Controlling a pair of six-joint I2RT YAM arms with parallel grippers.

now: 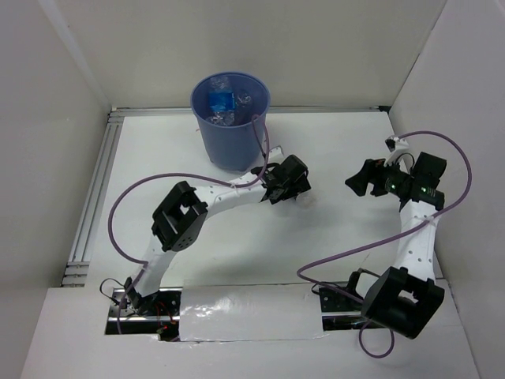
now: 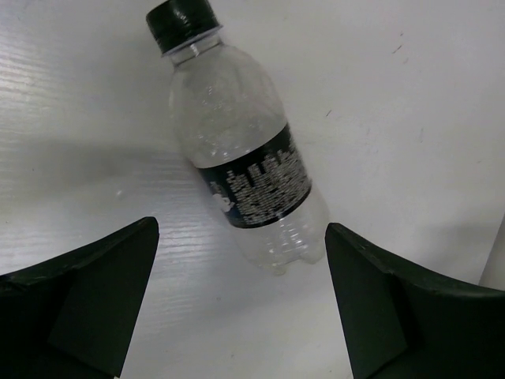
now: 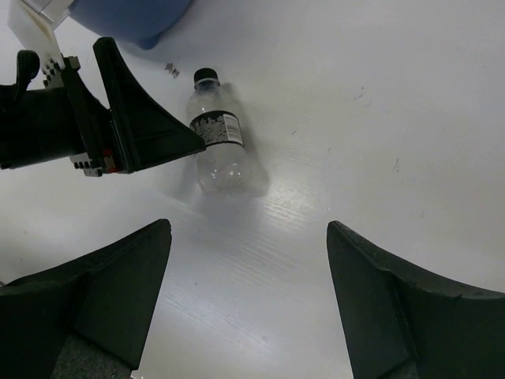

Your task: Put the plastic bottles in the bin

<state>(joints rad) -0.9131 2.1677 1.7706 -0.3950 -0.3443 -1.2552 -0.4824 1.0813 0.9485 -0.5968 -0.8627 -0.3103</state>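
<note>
Bin: tall round blue-purple plastic bin [image 1: 233, 150], upright on the white bench [image 1: 237, 253].
In bin: you've got several small plastic bottles [image 1: 223, 104] lying inside, clear ones plus sth blue. Can't get an exact count.
Loose bottle: clear plastic bottle w/ black cap and dark label band [image 2: 241, 150]. It lies on its side on the bench, near the bin, on the arms' side of it and off to the right. Cap end points roughly toward the bin.
Left gripper [image 2: 241, 230]: spread wide, holding nothing. It hangs over the loose bottle's base end w/ one finger on either side. No contact that you can see.
Right gripper [image 3: 248, 229]: also wide and empty. It sits farther from the bin than the loose bottle and faces the bottle and the left gripper.
Cable: purple cable [image 1: 118, 213] of the left arm loops out and runs up beside the bin's right wall.
</note>
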